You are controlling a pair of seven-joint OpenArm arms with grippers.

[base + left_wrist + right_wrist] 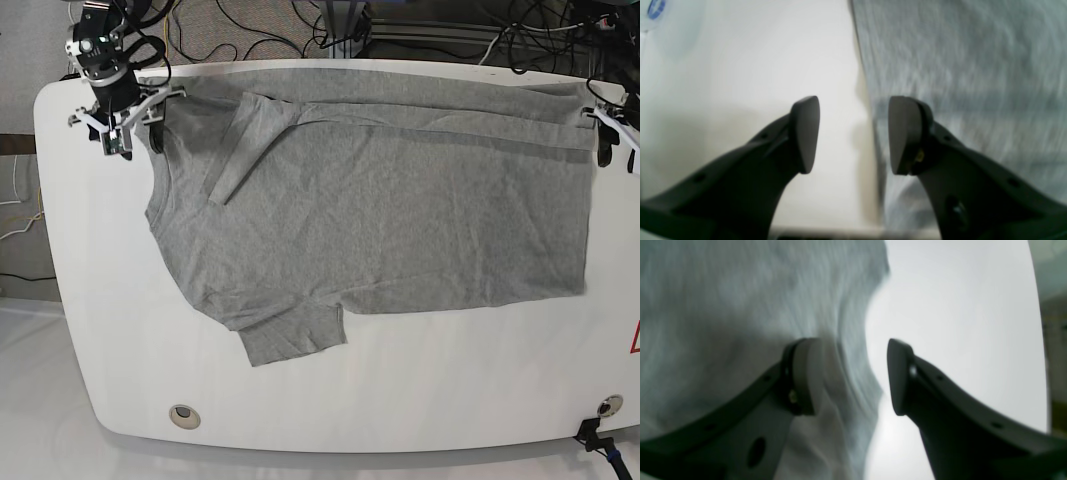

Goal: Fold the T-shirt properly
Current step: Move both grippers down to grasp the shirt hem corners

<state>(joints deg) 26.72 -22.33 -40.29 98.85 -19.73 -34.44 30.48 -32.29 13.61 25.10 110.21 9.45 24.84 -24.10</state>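
A grey T-shirt (380,200) lies spread on the white table (450,390), its far edge folded over in a band and one sleeve (240,150) turned inward. My right gripper (133,140) hovers open at the shirt's far-left corner. In its wrist view that gripper (853,376) straddles the cloth edge, with one fingertip (806,376) over the shirt (723,306). At the far-right corner my left gripper (618,155) is open too. Its wrist view shows the gripper (853,133) astride the shirt's edge, shirt (973,66) to the right. Neither holds cloth.
The other sleeve (295,335) points toward the table's front edge. Cables (300,30) crowd the floor behind the table. Two round fittings (183,415) sit near the front corners, and a red mark (633,340) shows at the right edge.
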